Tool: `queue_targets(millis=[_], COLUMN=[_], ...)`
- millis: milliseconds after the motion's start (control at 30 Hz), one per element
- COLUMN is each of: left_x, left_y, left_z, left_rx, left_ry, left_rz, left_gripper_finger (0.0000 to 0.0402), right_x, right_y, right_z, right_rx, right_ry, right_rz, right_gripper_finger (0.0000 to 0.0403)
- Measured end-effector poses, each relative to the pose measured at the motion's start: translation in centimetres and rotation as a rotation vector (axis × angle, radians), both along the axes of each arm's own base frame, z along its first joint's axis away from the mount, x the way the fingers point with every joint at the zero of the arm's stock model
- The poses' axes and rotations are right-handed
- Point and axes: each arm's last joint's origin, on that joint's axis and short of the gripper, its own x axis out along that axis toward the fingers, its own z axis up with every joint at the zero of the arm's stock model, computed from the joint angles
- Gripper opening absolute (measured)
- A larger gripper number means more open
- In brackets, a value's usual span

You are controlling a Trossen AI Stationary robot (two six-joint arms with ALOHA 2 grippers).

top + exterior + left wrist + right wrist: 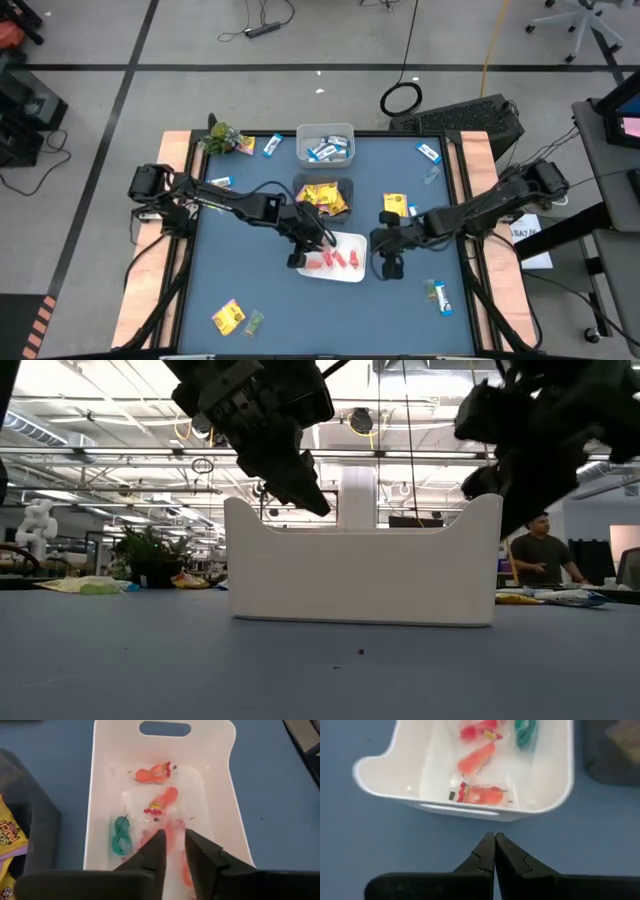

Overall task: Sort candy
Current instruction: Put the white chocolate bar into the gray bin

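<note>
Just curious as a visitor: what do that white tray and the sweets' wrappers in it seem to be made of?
The white tray looks like smooth moulded plastic: rounded rim, cut-out handle slot. The red sweets seem wrapped in thin clear film, likely plastic, crinkled and faintly glossy.

White tray point(100, 795) holds red-orange candies point(152, 772) and one green piece point(120, 835).

- The right gripper point(494, 851) hangs over bare blue table point(365, 830), its two dark fingers pressed together with no gap between them and nothing caught there.
- Just ahead of the tips sits a white bin point(470, 811), its rounded wall close to the fingers but apart from them.
- Inside lie orange-red wrapped candies point(477, 759), one with a red printed end nearest the wall.
- A green piece point(524, 731) rests farther in.
- A dark container point(612, 755) stands beside the bin at the corner.
</note>
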Motion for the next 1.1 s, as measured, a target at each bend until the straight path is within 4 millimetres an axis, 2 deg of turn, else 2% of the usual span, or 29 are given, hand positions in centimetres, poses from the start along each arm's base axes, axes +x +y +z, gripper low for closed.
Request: queue_targets(millis=[100,267,400,533,633,933,1100], left_x=[-0.2,-0.6,-1.1,-1.9,-3.0,-8.3,-11.6], left_y=[0.0,-0.2,-1.2,-1.9,-2.2,-1.8,-0.7], left_z=[-0.1,0.0,1.0,2.4,2.9,1.7,3.1], left_rx=[0.007,0.059,0.096,0.168,0.191,0.140,0.190], left_ry=[0.024,0.046,0.009,-0.024,-0.022,0.131,0.217], left_rz=[0.003,0.030,0.000,0.044,0.092,0.206,0.339], left_gripper_finger=[0.0098,0.0103,0.0104,0.0104,0.0095,0.0030,0.0005], right_x=[0.6,1.3,1.7,1.8,2.2,1.7,0.8], right_y=[0.1,0.3,0.3,0.3,0.4,-0.1,-0.6], right_z=[-1.0,-1.8,-1.8,-1.6,-1.4,-1.0,0.3], right_rx=[-0.021,-0.049,-0.076,-0.104,-0.113,-0.208,-0.254], right_ry=[0.015,-0.005,-0.036,-0.064,-0.107,-0.094,-0.109], right_rz=[-0.004,0.011,0.022,0.023,0.053,0.042,0.011], right_gripper_finger=[0.0000,0.0000,0.0000,0.0000,0.0000,0.0000,0.0000])
